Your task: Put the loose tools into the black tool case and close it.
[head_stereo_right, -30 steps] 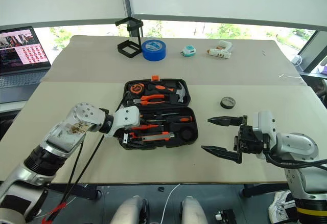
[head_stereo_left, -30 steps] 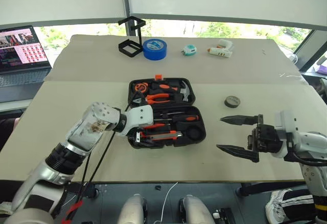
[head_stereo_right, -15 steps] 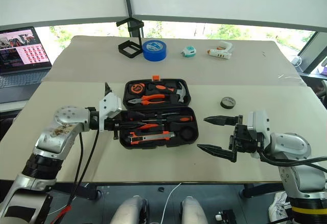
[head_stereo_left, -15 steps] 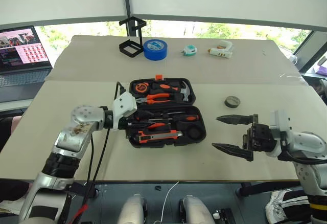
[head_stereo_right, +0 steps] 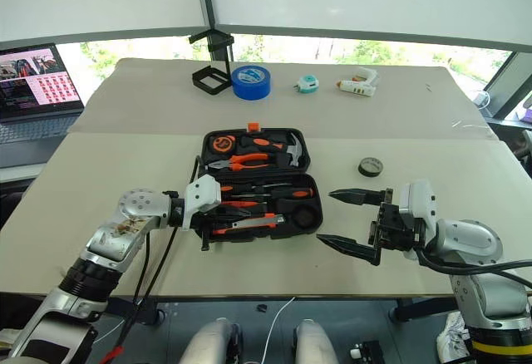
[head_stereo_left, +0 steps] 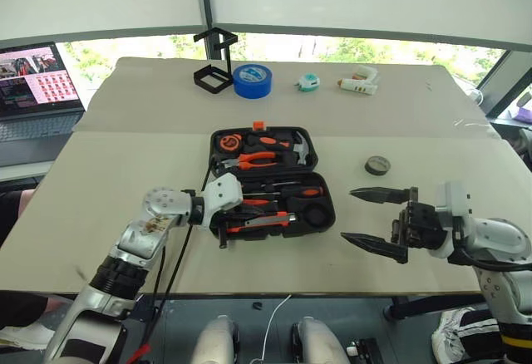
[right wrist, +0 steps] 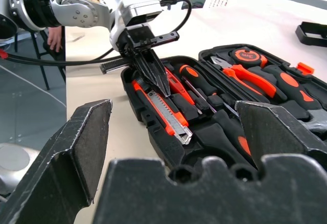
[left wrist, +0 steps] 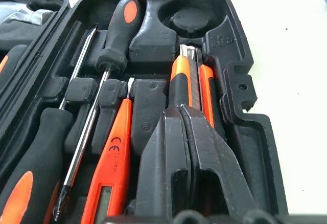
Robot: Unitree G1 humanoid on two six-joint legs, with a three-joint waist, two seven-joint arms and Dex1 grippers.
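The black tool case (head_stereo_left: 331,207) lies open in the middle of the table, with pliers and a hammer in its far half. In its near half lie two black-and-orange screwdrivers (left wrist: 118,27), the orange tester screwdriver (left wrist: 113,165) and the utility knife (left wrist: 186,75). My left gripper (left wrist: 185,112) is shut, nothing between its fingers, its tips just over the utility knife (right wrist: 168,115). The small dark grey tape roll (head_stereo_left: 377,164) sits on the table to the right of the case. My right gripper (head_stereo_left: 349,214) hangs wide open and empty near that roll, right of the case.
Along the far side of the table stand a black wire-frame stand (head_stereo_left: 213,61), a big blue tape roll (head_stereo_left: 252,80), a small teal tape measure (head_stereo_left: 308,82) and a white glue gun (head_stereo_left: 358,84). A laptop (head_stereo_left: 37,90) sits at the far left.
My left gripper's fingers have shut. Half a second ago it was drawn back at the case's left edge; now it is lower, over the near half. The right gripper has kept still.
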